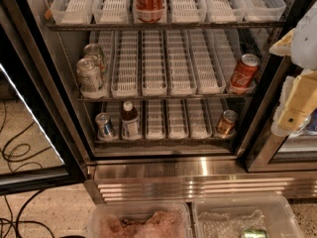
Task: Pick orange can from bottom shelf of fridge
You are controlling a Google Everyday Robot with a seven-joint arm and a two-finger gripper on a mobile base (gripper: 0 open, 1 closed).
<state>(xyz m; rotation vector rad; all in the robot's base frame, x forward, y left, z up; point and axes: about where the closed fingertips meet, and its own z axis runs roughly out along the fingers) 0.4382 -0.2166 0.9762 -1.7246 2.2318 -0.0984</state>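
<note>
The orange can (226, 122) is small and copper-coloured with a silver rim. It stands at the right end of the bottom shelf (168, 139) of the open fridge (163, 170). My gripper (295, 114) is at the right edge of the view, pale and yellowish, outside the fridge and to the right of the can, higher than the can. It touches nothing.
A small silver-and-blue can (104, 126) and a dark bottle (130, 120) stand at the shelf's left. A red can (243, 73) and silver cans (90, 75) are on the middle shelf, another red can (149, 3) on top. Two clear bins (188, 217) sit on the floor in front. The glass door (25, 133) is open at left.
</note>
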